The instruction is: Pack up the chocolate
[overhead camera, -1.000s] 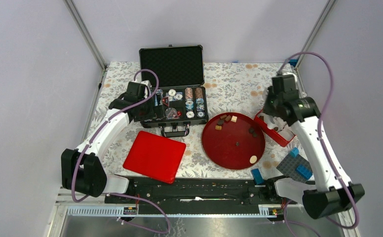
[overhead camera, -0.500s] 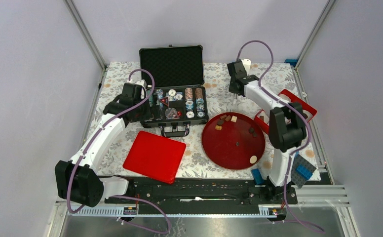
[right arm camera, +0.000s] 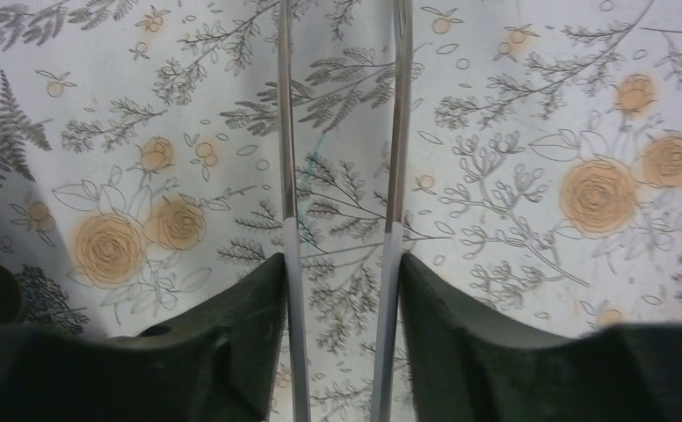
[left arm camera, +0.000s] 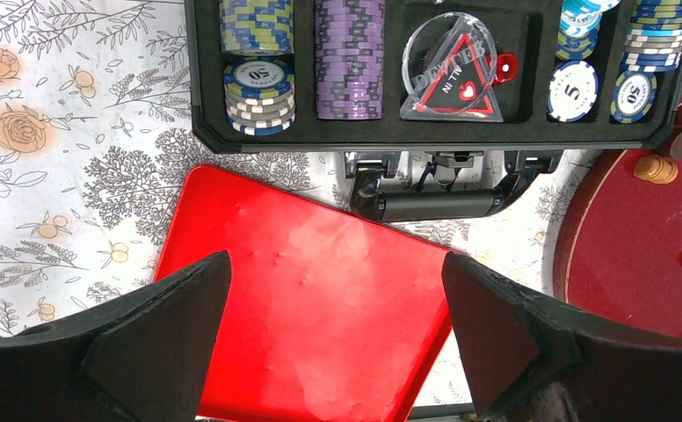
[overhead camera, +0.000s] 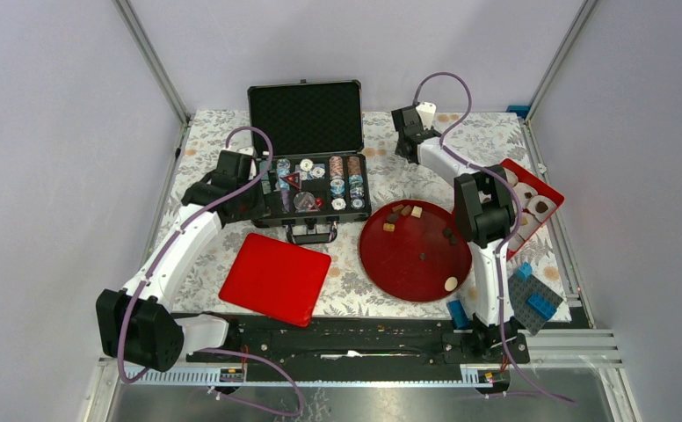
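The left gripper [left arm camera: 336,264] gaped empty over the flat red square lid [left arm camera: 302,316], while the right gripper [right arm camera: 342,264] pinched thin metal tweezers [right arm camera: 286,132].

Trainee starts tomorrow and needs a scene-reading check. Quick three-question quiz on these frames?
1. True or false: the poker case is closed.
2. The loose chocolate pieces lie on: A the round red plate; B the flat red lid; C the blue bricks.
3. Are the left gripper jaws open or shut?

Key: 1 false, it stands open. 2 A. 3 open, with the fingers wide apart.
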`<move>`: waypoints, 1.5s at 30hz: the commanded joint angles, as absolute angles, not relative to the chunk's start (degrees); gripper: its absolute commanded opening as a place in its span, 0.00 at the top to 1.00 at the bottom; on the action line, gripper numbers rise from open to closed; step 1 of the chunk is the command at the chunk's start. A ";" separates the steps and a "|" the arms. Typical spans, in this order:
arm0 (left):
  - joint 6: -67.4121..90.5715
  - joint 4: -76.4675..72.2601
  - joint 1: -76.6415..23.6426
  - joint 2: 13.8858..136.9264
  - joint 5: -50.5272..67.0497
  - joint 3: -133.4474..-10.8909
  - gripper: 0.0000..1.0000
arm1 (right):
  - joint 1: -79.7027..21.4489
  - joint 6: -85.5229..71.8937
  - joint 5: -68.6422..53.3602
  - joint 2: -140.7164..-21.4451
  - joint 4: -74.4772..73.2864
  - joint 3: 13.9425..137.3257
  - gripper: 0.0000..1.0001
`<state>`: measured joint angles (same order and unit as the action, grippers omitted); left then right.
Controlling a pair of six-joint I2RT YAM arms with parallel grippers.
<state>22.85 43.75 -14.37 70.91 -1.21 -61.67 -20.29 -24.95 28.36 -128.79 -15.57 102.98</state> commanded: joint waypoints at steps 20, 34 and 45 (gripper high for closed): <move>38.71 49.56 -9.74 75.25 -12.61 -59.84 0.02 | -27.70 -23.82 20.69 -97.47 -14.33 79.52 0.08; 57.24 47.76 -3.56 80.82 -11.81 -52.62 0.14 | -30.01 -27.51 18.93 -70.28 -16.78 55.63 0.08; 67.97 48.35 4.32 85.55 -5.85 -48.06 0.12 | -30.05 -27.15 17.66 -64.25 -20.16 51.10 0.08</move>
<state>64.90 49.32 -0.30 82.50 -10.37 -50.39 -30.11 -26.89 18.57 -66.11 -18.57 53.01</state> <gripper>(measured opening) 0.889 0.918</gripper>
